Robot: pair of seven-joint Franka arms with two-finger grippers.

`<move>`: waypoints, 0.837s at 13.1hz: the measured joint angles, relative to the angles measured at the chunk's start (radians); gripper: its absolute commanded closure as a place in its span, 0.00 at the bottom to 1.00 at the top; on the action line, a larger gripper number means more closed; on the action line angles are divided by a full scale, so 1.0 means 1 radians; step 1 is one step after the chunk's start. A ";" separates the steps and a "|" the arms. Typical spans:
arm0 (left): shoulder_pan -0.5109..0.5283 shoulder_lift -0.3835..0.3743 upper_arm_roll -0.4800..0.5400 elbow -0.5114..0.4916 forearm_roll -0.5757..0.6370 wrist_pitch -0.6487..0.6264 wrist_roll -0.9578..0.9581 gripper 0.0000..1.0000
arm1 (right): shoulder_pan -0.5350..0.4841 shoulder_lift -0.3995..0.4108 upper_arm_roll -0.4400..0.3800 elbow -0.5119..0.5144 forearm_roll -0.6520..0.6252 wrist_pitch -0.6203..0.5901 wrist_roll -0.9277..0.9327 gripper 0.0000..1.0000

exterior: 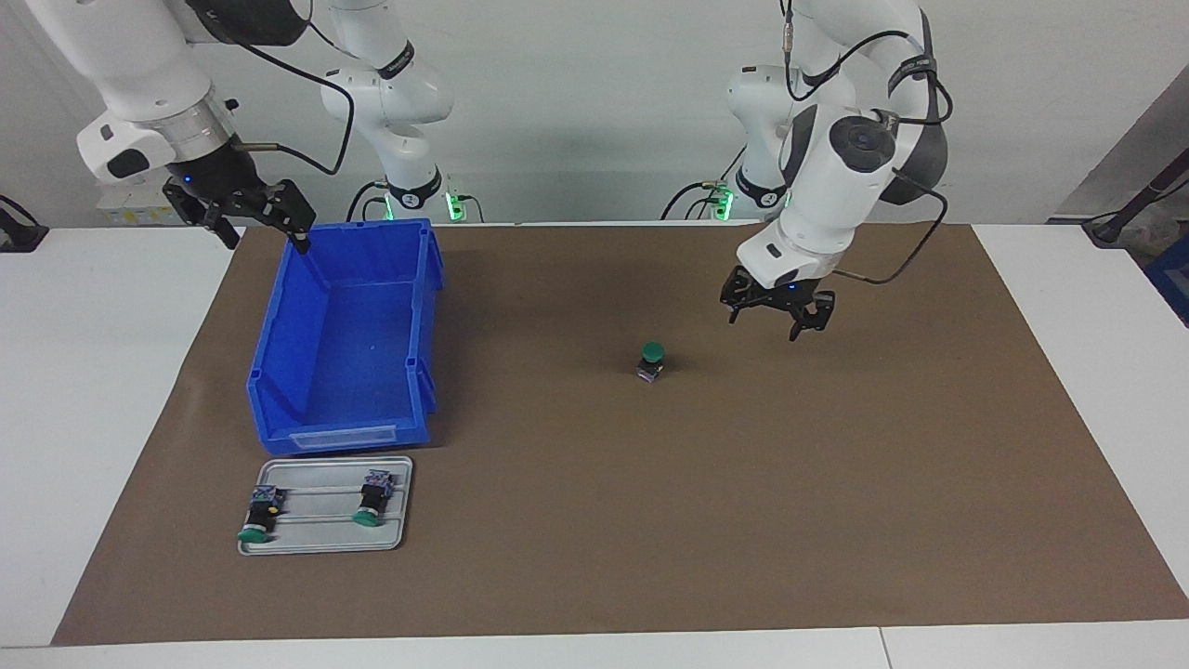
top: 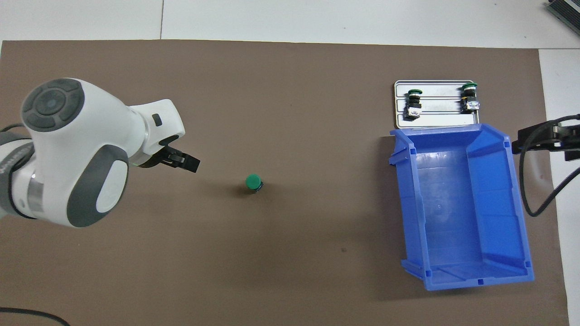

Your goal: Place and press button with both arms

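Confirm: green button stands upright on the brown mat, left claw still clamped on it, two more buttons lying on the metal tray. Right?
Not quite. The left claw is open and off the button, up over the mat toward the left arm's end; the facing view shows the gap. The rest holds: the button stands upright on the mat, and two more buttons lie on the metal tray.

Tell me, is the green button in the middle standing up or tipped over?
Standing up. The button rests on its square base on the brown mat, green cap on top.
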 measured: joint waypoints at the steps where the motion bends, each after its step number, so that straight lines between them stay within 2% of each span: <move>1: 0.030 -0.023 0.001 0.012 0.000 -0.020 0.003 0.00 | 0.000 0.000 0.000 0.000 0.000 0.000 0.000 0.01; 5: 0.087 -0.034 0.002 0.183 0.000 -0.173 0.005 0.00 | 0.000 0.000 0.000 0.000 0.000 0.000 0.000 0.01; 9: 0.101 0.038 0.002 0.378 0.000 -0.338 0.005 0.00 | 0.000 0.000 0.000 0.000 0.000 -0.001 0.000 0.01; 11: 0.102 0.059 0.001 0.419 0.000 -0.377 0.004 0.00 | -0.001 0.000 0.000 -0.001 0.000 -0.020 0.000 0.01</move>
